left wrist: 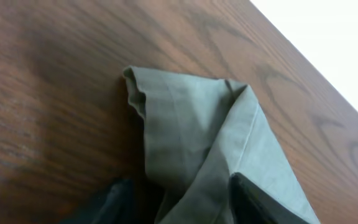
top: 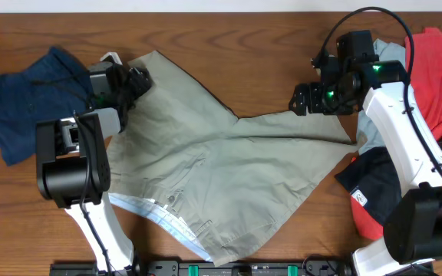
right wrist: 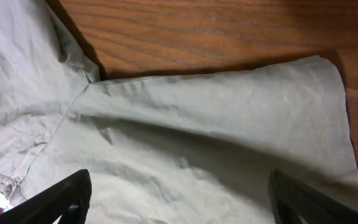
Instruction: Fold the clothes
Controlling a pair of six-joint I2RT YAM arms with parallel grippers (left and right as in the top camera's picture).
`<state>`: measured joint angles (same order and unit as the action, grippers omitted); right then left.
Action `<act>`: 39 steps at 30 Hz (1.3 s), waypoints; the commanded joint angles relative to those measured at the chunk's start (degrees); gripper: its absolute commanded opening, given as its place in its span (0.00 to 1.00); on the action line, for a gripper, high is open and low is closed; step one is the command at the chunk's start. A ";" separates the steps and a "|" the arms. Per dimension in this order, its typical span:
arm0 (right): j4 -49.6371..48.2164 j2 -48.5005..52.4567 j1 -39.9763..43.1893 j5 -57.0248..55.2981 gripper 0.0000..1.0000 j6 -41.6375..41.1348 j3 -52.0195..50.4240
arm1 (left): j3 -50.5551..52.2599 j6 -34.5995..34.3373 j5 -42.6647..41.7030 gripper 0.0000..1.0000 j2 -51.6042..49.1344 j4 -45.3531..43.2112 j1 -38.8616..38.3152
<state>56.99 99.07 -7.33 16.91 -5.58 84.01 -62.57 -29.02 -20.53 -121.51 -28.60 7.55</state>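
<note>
A brown wooden table top with dark, wavy grain fills the overhead view. Its surface has a soft sheen. Along the far edge runs a thin pale strip; what it is cannot be told. At the near edge lies a black bar with small green parts.

In the left wrist view the same wood slants to a straight edge, with a bright white area beyond it. In the right wrist view a warmer, reddish-brown band of wood crosses the top.
</note>
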 commanded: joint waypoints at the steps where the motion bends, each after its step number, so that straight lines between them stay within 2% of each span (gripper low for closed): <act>1: 0.02 0.57 0.31 -0.02 0.86 -0.13 0.66 | -1.14 -0.24 0.76 0.33 -0.74 -1.60 -0.96; 3: 0.04 0.57 0.31 -0.02 0.85 -0.11 0.66 | -1.22 -0.28 1.64 0.09 -0.90 -1.97 -1.55; 4: 0.04 0.57 0.31 -0.02 0.84 -0.13 0.66 | -1.22 -0.26 2.03 0.06 -0.92 -1.99 -1.92; 7: 0.02 0.57 0.31 -0.02 0.84 -0.13 0.66 | -1.70 -0.94 1.62 0.06 -0.92 -2.69 -2.86; 10: -0.39 0.57 0.31 -0.09 0.84 -0.09 0.66 | -4.46 -3.63 -3.32 0.06 -0.90 -5.95 -3.50; 16: -0.85 0.57 0.31 -1.14 0.84 -0.09 0.66 | -17.09 -15.34 -24.68 0.06 -0.87 -16.52 -4.57; 20: -3.63 0.57 0.31 -3.48 0.88 -0.09 0.66 | -24.06 -18.47 -38.36 0.06 -0.50 -19.50 -6.71; 23: -7.78 0.59 0.31 -3.87 0.88 0.09 0.66 | -24.94 -18.47 -43.93 0.06 -0.33 -18.82 -7.54; 26: -11.10 0.59 0.28 -3.82 0.86 0.09 0.66 | -24.94 -17.20 -43.67 0.06 -0.33 -7.26 -7.65; 32: -13.09 0.59 0.20 -3.85 0.86 0.09 0.63 | -24.94 -3.85 -36.17 0.06 -0.33 20.20 -8.31; 39: -14.21 1.53 0.15 -3.85 0.86 0.13 0.63 | -24.94 4.79 -22.40 0.06 -0.31 40.70 -8.87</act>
<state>43.18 99.31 -7.31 13.26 -5.58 84.01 -87.22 -30.74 -51.03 -121.62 8.16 -1.15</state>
